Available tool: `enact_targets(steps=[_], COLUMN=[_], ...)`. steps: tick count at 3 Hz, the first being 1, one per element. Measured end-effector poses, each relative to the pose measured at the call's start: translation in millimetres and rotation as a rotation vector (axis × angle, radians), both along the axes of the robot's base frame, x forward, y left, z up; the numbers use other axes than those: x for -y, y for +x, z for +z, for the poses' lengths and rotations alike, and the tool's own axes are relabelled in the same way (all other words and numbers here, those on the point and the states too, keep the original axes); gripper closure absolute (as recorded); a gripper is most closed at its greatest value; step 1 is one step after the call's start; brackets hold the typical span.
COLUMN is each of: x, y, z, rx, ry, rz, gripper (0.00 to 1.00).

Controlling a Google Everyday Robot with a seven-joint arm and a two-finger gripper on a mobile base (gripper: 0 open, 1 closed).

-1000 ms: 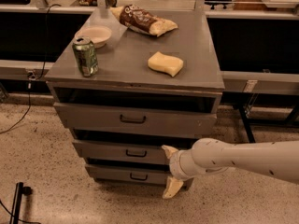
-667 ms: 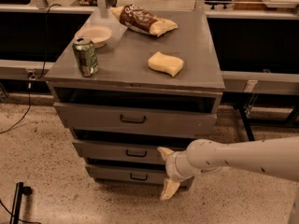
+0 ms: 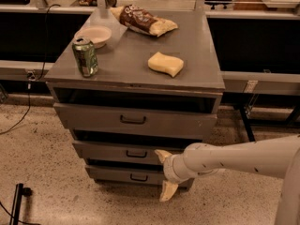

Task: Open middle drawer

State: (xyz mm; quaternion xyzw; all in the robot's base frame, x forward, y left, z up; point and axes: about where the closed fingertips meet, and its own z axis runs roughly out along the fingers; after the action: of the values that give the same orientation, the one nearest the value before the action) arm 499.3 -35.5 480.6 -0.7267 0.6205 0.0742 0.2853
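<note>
So the end effector (image 3: 165,173) was hanging low in front of the grey metal cabinet (image 3: 206,108), on a chunky, smooth white arm (image 3: 234,158) that reached in from the right. Its two pale pointed fingers (image 3: 162,154) were spread wide apart, one aimed up and one down, gripping nothing. The middle drawer (image 3: 108,150) was the shallow flat-fronted one second from the top, with a small dark bar handle (image 3: 136,153) at its centre. The upper finger sat just right of that handle, though I couldn't tell if it touched the front. Above it was the taller top drawer (image 3: 93,117) and below it the smaller bottom drawer (image 3: 112,174), each with a dark gap over it. The matte grey tabletop (image 3: 136,55) carried a green soda can (image 3: 85,56) standing at the left front, a shallow white bowl (image 3: 96,34) behind it, a crinkly brown snack bag (image 3: 143,20) lying at the back and a soft yellow sponge (image 3: 165,63) toward the right. The floor (image 3: 42,172) was speckled beige stone, with a black cable (image 3: 23,111) trailing down on the left. Dark benches ran behind the cabinet.
</note>
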Motion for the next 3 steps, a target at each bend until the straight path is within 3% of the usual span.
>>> enact_targets(steps=[1,3], x=[-0.7,27.4], y=[11.1,53.4], z=[-3.4,-21.1], rx=[0.009,0.006], ry=[0.029,0.087], rz=[-0.003,-0.042], gripper=[0.00,0.00])
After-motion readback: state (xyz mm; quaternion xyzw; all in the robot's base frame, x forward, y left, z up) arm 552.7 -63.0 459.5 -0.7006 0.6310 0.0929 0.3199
